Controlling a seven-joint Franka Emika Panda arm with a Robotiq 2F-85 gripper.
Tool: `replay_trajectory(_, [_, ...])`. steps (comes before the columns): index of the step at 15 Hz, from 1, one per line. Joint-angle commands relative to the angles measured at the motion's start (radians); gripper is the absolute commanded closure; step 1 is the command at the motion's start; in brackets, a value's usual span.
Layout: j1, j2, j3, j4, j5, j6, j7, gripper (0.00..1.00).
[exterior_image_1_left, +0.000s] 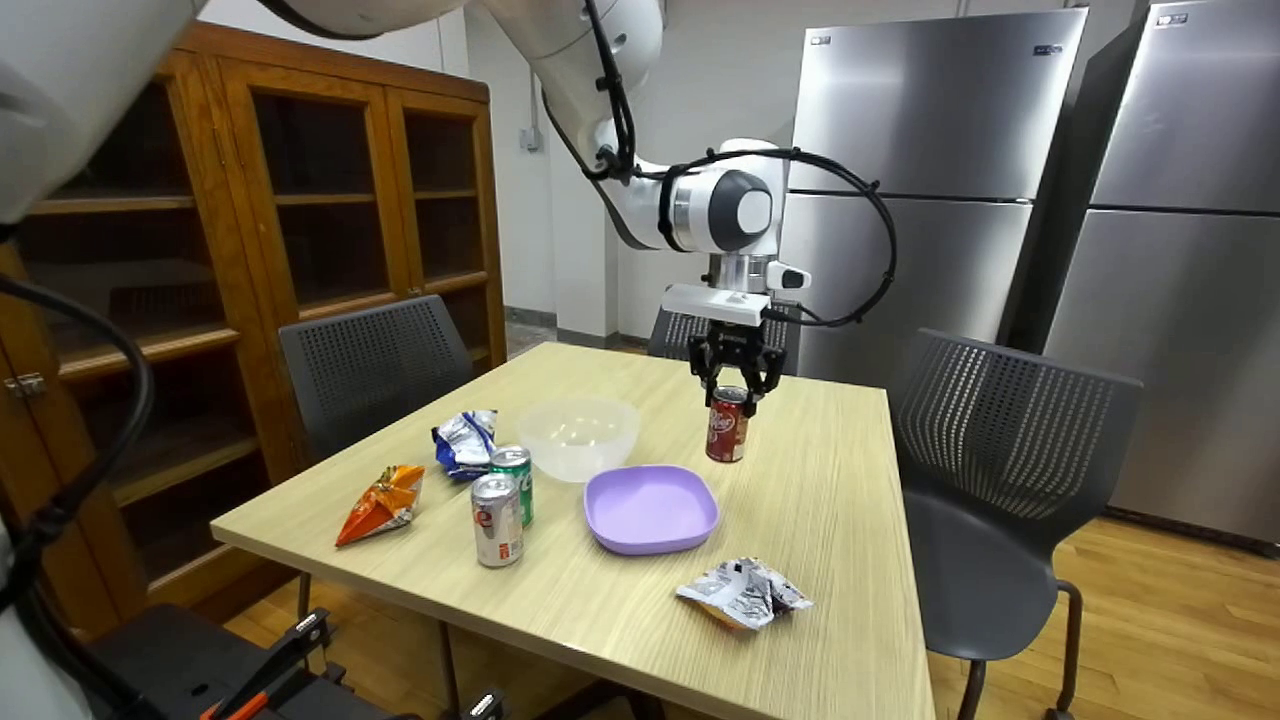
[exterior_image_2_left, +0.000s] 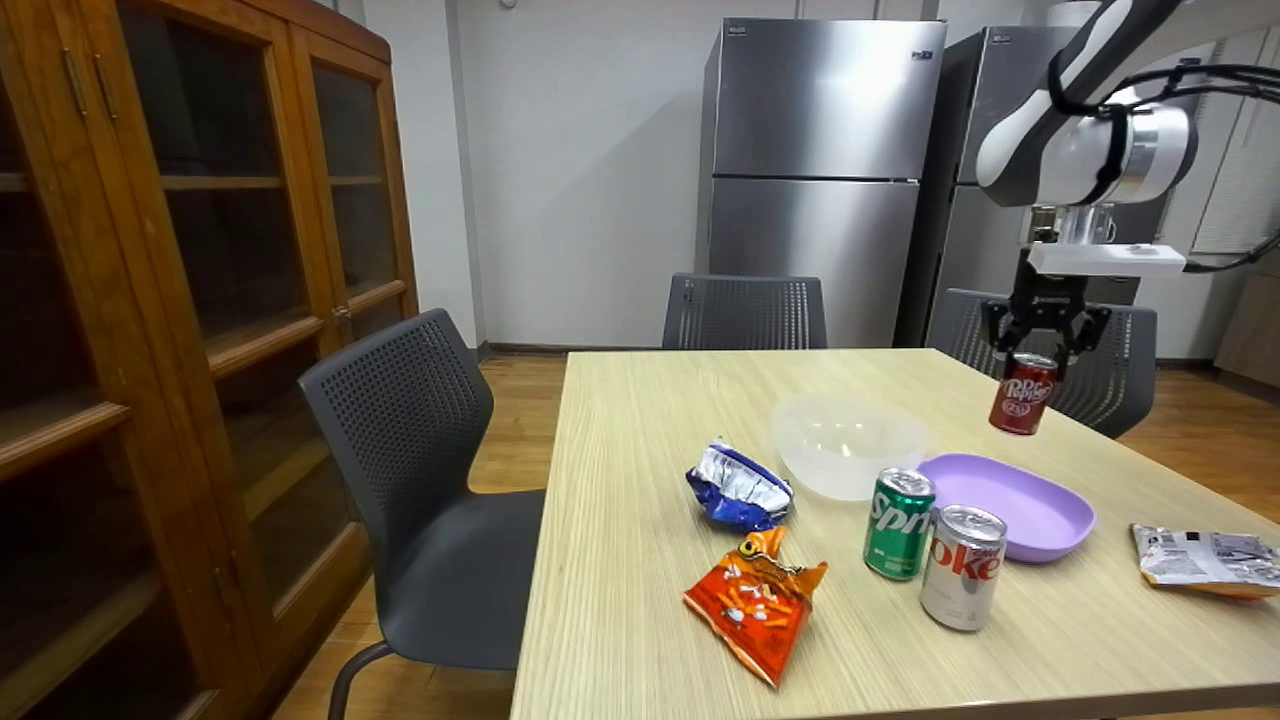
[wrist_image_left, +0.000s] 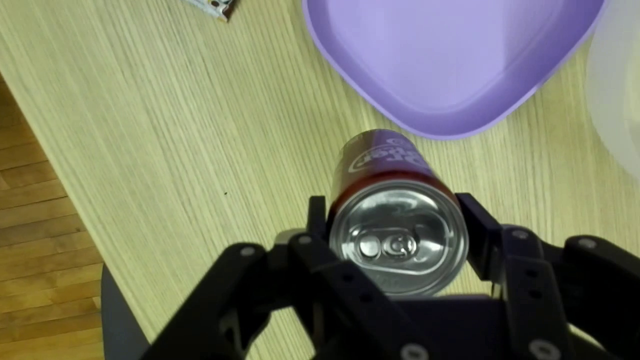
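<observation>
A dark red Dr Pepper can (exterior_image_2_left: 1022, 398) is clamped near its top by my gripper (exterior_image_2_left: 1034, 366). In the wrist view the silver lid of the can (wrist_image_left: 400, 245) faces the camera, with a black finger (wrist_image_left: 477, 230) pressed on each side. The can leans slightly in an exterior view, and its base seems to be off the table. Beside and partly below it lies a shallow purple plate (exterior_image_1_left: 650, 510). The frosted bowl (exterior_image_1_left: 578, 440) stands beyond the plate. A silver Coke can (exterior_image_2_left: 962, 570) and a green Sprite can (exterior_image_2_left: 897, 525) stand upright close together.
On the wooden table (exterior_image_1_left: 840, 500) lie an orange snack bag (exterior_image_2_left: 755, 605), a blue and white bag (exterior_image_2_left: 740, 485) and a silver packet (exterior_image_1_left: 745, 592). Grey chairs (exterior_image_2_left: 440, 580) stand around it. A glass-door cabinet (exterior_image_1_left: 250, 200) and steel refrigerators (exterior_image_1_left: 920, 120) line the room.
</observation>
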Motion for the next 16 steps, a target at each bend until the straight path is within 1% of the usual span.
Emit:
replay_trajectory(1, [0.006, -0.116, 0.019, -0.169, -0.021, 0.043, -0.016, 0.61])
replay_trajectory(4, [0.020, -0.143, 0.023, -0.234, -0.027, 0.063, -0.008, 0.61])
replay_trajectory(9, [0.056, -0.158, 0.027, -0.295, -0.054, 0.086, 0.003, 0.61])
replay_trajectory(16, [0.101, -0.121, 0.023, -0.288, -0.105, 0.123, 0.045, 0.61])
